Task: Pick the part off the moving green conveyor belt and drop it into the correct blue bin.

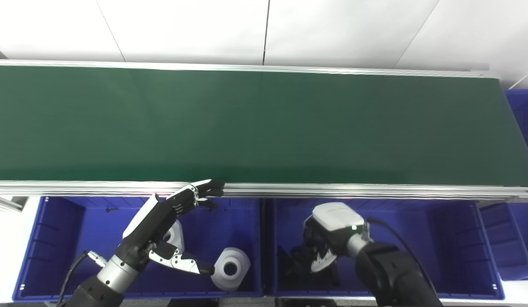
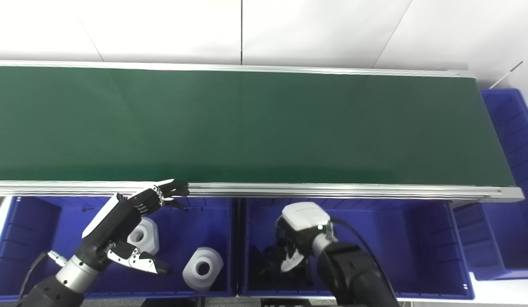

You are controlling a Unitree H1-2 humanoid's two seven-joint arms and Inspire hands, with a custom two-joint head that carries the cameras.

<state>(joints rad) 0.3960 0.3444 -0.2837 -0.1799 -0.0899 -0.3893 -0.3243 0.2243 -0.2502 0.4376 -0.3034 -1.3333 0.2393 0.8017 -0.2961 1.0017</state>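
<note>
The green conveyor belt runs across the view with no part on it. My left hand hovers over the left blue bin, open, fingers spread toward the belt's near rail and holding nothing. Two white parts lie in that bin, one partly hidden behind the hand. My right hand reaches palm-down into the right blue bin. Its dark fingers blend with the dark parts below, so its grip is unclear.
The belt's aluminium near rail runs just above both bins. Another blue bin stands past the belt's right end and runs on to beside the right bin. A white wall lies behind the belt.
</note>
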